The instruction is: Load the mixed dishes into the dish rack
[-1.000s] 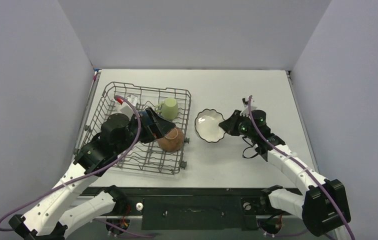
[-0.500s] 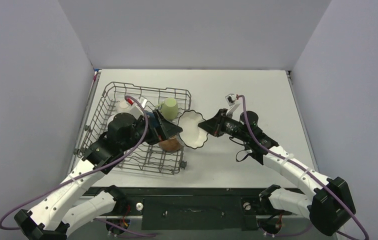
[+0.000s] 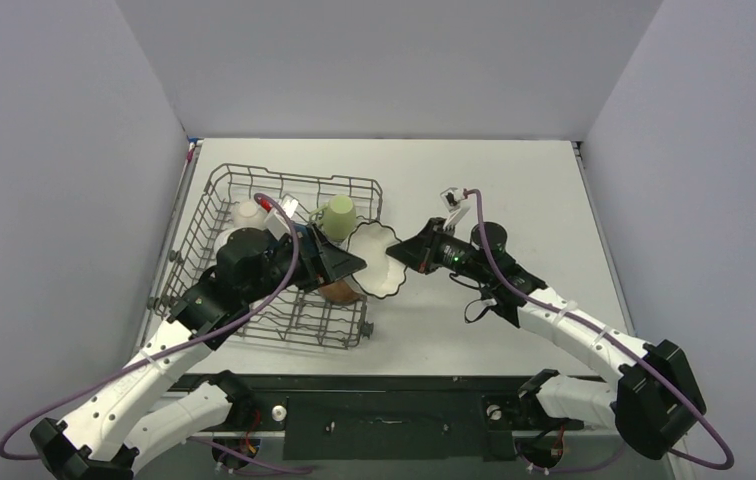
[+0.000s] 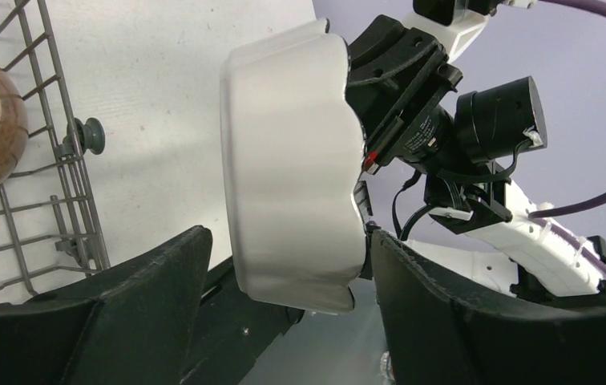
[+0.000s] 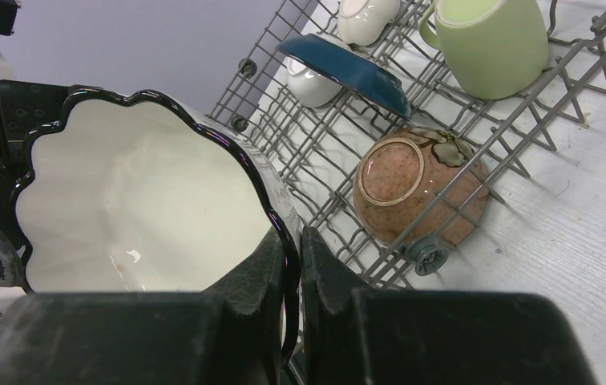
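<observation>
My right gripper [image 3: 406, 250] [image 5: 296, 241] is shut on the dark rim of the white scalloped bowl [image 3: 379, 258] [image 5: 139, 208] and holds it tilted in the air beside the dish rack's [image 3: 216, 180] right edge. In the left wrist view my left gripper [image 4: 288, 241] straddles the same bowl [image 4: 292, 176]. Its jaws stand open, with a gap at the left finger [image 4: 147, 297] and the right finger [image 4: 460, 321] close against the bowl. Inside the rack [image 5: 316, 152] are the brown bowl [image 3: 339, 292] [image 5: 420, 188], the light green mug [image 3: 338, 215] [image 5: 488, 36] and the dark blue dish [image 5: 348, 68].
A plain white bowl [image 5: 312, 84] sits under the blue dish, and another small pale dish [image 5: 368, 16] lies behind it. A rack wheel [image 4: 87, 135] stands on the white table [image 3: 514, 190]. Grey walls enclose the table on three sides.
My right gripper has lifted the scalloped bowl off the table and carried it left to the rack, tilting it. My left gripper came around it and its jaws have narrowed.
</observation>
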`<action>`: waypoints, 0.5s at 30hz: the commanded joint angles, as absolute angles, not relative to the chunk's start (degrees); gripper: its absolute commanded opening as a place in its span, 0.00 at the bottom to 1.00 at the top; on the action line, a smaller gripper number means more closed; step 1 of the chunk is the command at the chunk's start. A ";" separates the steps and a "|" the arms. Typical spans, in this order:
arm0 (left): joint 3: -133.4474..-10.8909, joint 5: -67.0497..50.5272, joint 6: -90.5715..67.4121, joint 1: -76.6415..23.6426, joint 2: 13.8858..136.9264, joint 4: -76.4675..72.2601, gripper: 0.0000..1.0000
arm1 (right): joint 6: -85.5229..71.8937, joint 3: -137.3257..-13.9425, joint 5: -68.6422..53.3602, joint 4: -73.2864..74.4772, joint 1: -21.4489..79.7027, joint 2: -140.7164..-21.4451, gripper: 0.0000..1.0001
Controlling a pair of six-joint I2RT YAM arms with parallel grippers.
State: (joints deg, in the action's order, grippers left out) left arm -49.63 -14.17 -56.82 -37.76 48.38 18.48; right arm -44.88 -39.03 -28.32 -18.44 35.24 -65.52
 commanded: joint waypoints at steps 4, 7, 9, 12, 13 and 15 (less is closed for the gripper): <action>-52.57 -13.84 -53.01 -37.39 47.63 19.85 0.67 | -45.37 -43.84 -26.96 -26.79 37.37 -65.39 0.00; -53.87 -11.79 -51.66 -37.43 47.57 22.90 0.67 | -44.47 -44.48 -25.30 -26.13 38.39 -65.74 0.00; -54.84 -10.60 -50.68 -37.39 47.57 24.76 0.68 | -43.49 -45.09 -23.87 -25.25 39.42 -66.06 0.00; -56.40 -9.42 -49.37 -37.41 47.63 27.09 0.68 | -42.20 -46.21 -22.45 -24.40 41.28 -66.67 0.00; -56.63 -9.28 -49.04 -37.38 47.59 27.87 0.68 | -41.69 -46.39 -21.87 -24.14 41.60 -67.05 0.00; -57.10 -9.15 -48.81 -37.43 47.37 28.56 0.68 | -41.20 -46.82 -20.88 -24.00 42.33 -67.30 0.00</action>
